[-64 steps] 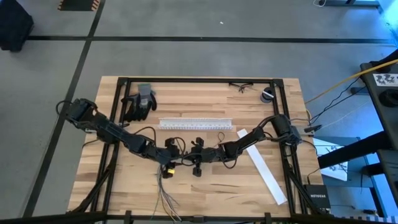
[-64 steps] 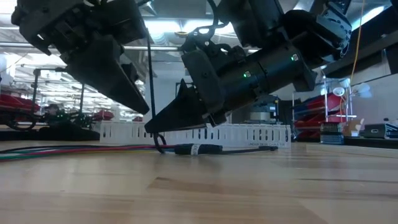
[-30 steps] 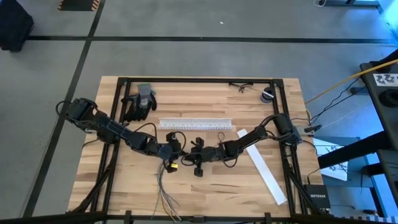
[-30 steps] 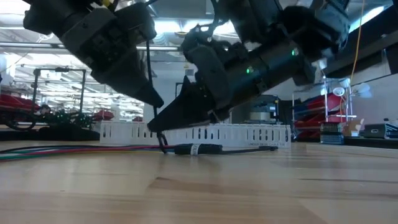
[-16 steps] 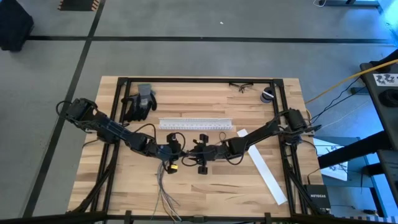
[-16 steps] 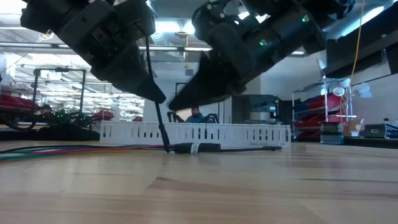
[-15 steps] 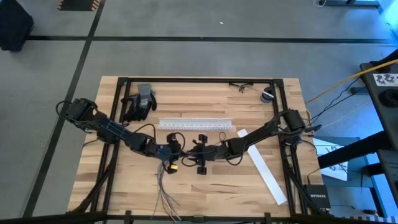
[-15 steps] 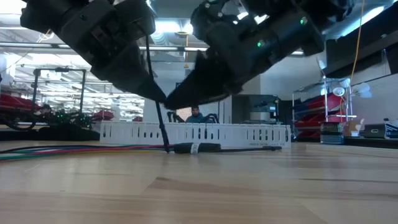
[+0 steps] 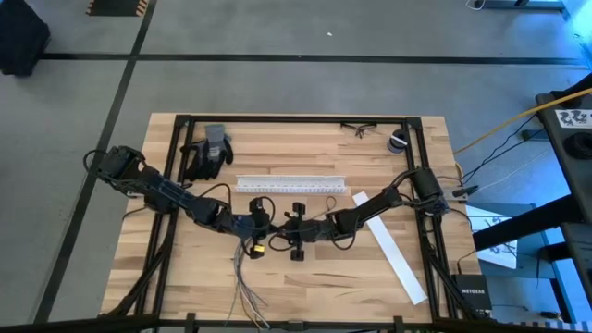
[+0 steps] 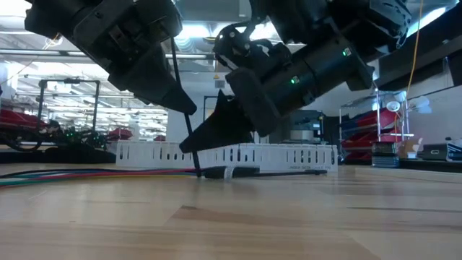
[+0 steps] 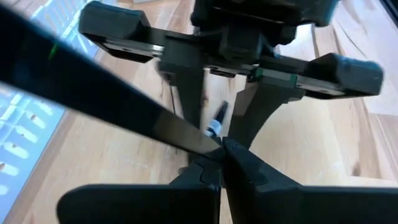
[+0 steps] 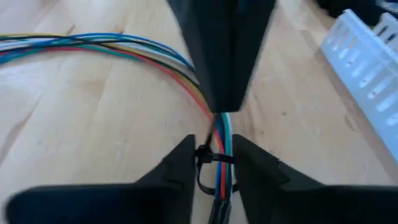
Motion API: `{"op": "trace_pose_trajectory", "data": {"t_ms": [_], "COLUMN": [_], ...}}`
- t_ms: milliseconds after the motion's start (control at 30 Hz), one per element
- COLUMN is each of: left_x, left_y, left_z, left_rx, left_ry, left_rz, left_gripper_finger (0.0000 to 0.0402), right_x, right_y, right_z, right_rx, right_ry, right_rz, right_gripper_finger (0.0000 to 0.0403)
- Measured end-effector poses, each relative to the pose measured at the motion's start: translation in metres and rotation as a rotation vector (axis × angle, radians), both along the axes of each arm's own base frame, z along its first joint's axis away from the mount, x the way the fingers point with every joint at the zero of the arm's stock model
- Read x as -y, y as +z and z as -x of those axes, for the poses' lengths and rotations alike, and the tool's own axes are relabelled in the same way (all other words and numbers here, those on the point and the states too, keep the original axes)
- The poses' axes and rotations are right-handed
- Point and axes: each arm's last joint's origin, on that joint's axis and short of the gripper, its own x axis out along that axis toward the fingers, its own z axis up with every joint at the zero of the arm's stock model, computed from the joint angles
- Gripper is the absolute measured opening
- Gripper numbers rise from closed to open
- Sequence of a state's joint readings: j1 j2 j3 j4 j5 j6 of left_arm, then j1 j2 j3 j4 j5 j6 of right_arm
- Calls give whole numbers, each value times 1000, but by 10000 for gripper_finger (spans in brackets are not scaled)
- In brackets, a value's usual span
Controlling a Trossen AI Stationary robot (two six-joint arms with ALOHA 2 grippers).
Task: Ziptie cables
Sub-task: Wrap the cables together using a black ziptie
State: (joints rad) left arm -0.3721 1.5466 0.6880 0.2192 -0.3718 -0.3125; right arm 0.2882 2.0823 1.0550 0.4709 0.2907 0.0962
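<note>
The cables [image 9: 248, 282] lie on the wooden table as a loose bundle of coloured wires [image 12: 124, 46]. A black ziptie is looped around them [image 12: 214, 158]. Its tail [image 10: 184, 123] rises steeply from the bundle. My left gripper [image 9: 270, 228] [image 11: 222, 148] is shut on that tail, above the bundle. My right gripper [image 9: 280, 232] [image 12: 213, 143] faces it from the table's right, low over the table and open. Its fingers stand on either side of the bundle at the loop. My left gripper pinches the ziptie's tail [image 11: 202, 138] between its two shut fingertips [image 10: 189, 108], slanting down from the table's left. The strip runs on past the fingers [image 11: 93, 87] and goes straight down to the loop on the bundle [image 10: 198, 172], which lies on the table. My right gripper straddles the bundle at the loop [image 12: 200, 154]; I cannot tell whether its fingers touch it.
A white slotted channel [image 9: 291, 183] lies just beyond the grippers. A long white strip [image 9: 393, 250] lies to the right. Dark gloves [image 9: 208, 153], glasses [image 9: 356, 128] and a small roll [image 9: 398, 141] sit toward the far edge.
My right gripper has lifted away from the bundle and come back down to it, its tips low beside the ziptie again. The ziptie's tail stays steep in my left gripper.
</note>
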Motion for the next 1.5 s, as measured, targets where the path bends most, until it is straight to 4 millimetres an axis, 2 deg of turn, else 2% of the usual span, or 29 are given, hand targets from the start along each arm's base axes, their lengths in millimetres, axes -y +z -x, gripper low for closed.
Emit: {"op": "trace_pose_trajectory", "data": {"t_ms": [100, 167, 467, 733, 1033, 1500], "left_x": [0, 0, -3, -6, -6, -1], "left_y": [0, 0, 11, 24, 25, 34], "left_z": [0, 0, 7, 15, 16, 16], "left_rx": [0, 0, 1, 26, 29, 92], "left_ry": [0, 0, 2, 35, 41, 22], "left_rz": [-1, -1, -13, -28, -31, -35], "left_gripper_finger": [0, 0, 0, 0, 0, 0], "right_x": [0, -1, -5, -4, -3, 0], "right_y": [0, 0, -16, -20, -45, -50], "right_z": [0, 0, -2, 0, 3, 8], "right_rx": [0, 1, -7, -28, -82, -150], "right_ry": [11, 12, -16, -47, -69, -128], "right_rz": [-7, -8, -38, 13, 21, 95], "right_gripper_finger": [32, 13, 7, 13, 14, 15]}}
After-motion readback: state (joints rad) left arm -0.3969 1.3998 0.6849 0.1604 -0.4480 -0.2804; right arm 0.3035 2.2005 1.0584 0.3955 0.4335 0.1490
